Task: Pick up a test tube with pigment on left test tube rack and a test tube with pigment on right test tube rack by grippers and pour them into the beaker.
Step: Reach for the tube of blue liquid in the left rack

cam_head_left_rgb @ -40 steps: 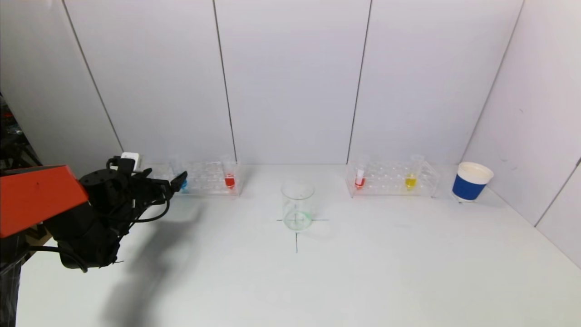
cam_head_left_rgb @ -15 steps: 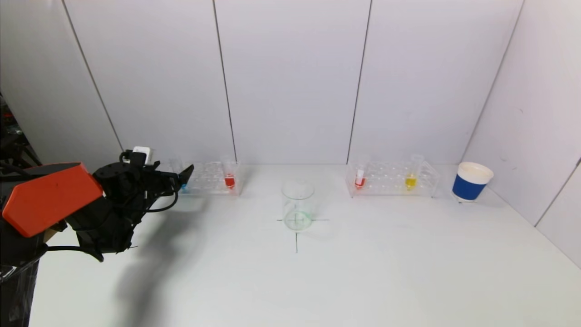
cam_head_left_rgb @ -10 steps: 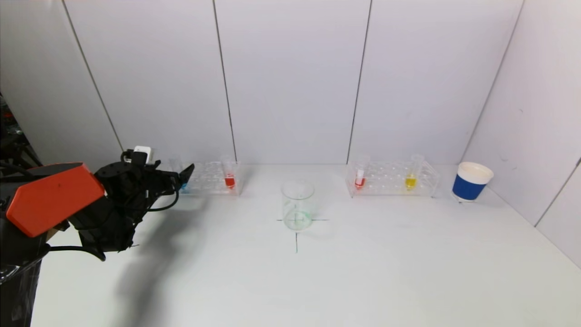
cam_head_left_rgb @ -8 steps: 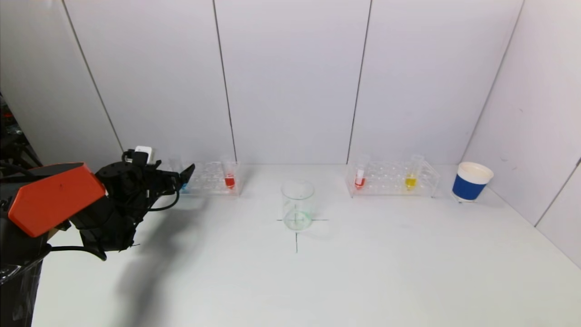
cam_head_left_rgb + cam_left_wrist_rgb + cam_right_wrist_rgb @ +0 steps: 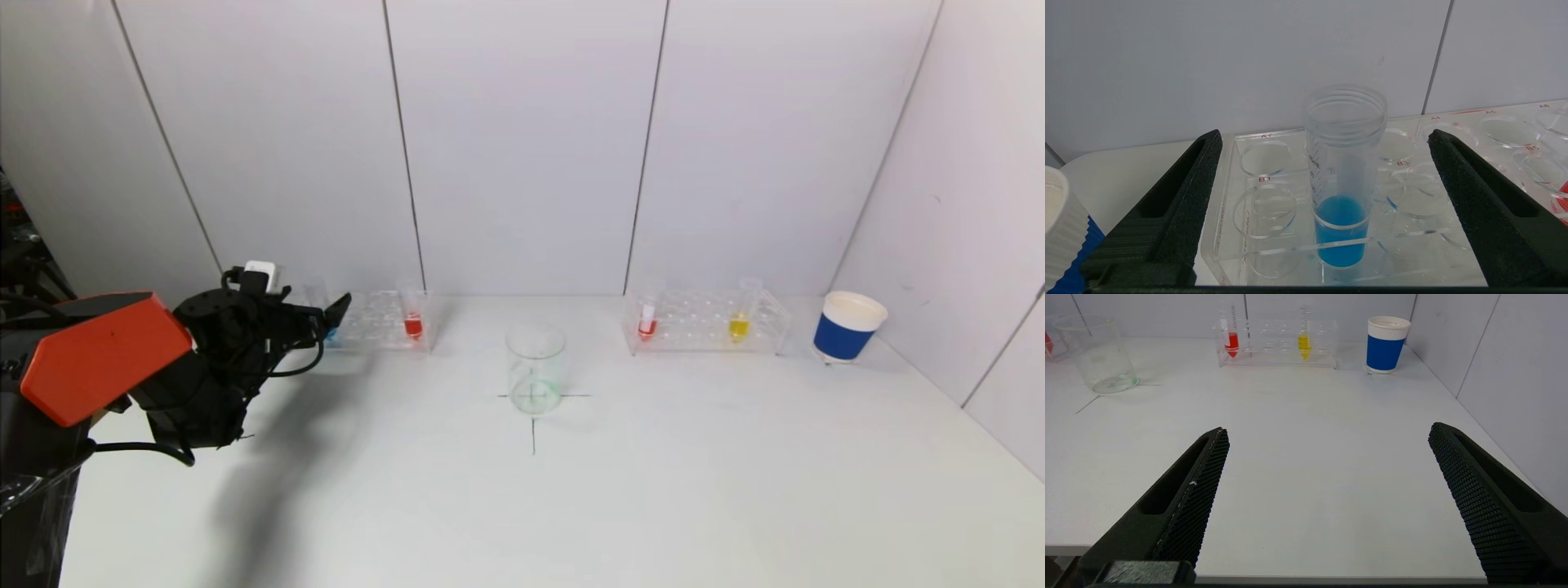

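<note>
The left test tube rack (image 5: 375,320) holds a blue-pigment tube (image 5: 1343,183) and a red-pigment tube (image 5: 413,325). My left gripper (image 5: 328,314) is open at the rack's left end. In the left wrist view the left gripper (image 5: 1325,134) has a finger on each side of the upright blue tube, not touching it. The right rack (image 5: 706,320) holds a red tube (image 5: 647,325) and a yellow tube (image 5: 738,327). The clear beaker (image 5: 535,369) stands between the racks. My right gripper (image 5: 1329,430) is open and empty over the table's near edge, outside the head view.
A blue paper cup (image 5: 847,327) stands right of the right rack. Another blue and white cup (image 5: 1061,228) sits beside the left rack. White walls close the back and right sides. A black cross (image 5: 533,425) marks the table under the beaker.
My left arm has moved forward toward the left rack, bringing its open fingers around the blue tube. It has barely moved in the last half second.
</note>
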Available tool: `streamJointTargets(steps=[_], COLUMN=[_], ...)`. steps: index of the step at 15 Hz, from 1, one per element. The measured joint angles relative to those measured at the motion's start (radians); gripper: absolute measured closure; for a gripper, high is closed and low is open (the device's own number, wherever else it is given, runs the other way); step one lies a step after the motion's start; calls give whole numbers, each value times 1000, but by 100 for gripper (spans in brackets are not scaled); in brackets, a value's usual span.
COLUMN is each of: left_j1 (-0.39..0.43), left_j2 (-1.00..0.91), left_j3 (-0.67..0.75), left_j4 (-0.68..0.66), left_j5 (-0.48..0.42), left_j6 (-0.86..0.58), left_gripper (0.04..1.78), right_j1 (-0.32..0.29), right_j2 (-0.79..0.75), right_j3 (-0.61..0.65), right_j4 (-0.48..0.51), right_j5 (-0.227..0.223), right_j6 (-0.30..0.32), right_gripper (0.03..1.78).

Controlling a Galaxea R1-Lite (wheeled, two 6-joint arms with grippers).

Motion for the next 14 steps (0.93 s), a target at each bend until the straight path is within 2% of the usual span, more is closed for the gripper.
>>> streamJointTargets(steps=[14], left_j1=[-9], left_j2=[1], left_j3=[0], left_j4=[0], left_j5=[0], left_j6=[2], left_gripper=[6], right_j1=[0], right_j2=[0], right_j3=[0], right_j4=[0], right_j5=[0], right_j6=[0], right_gripper=[4])
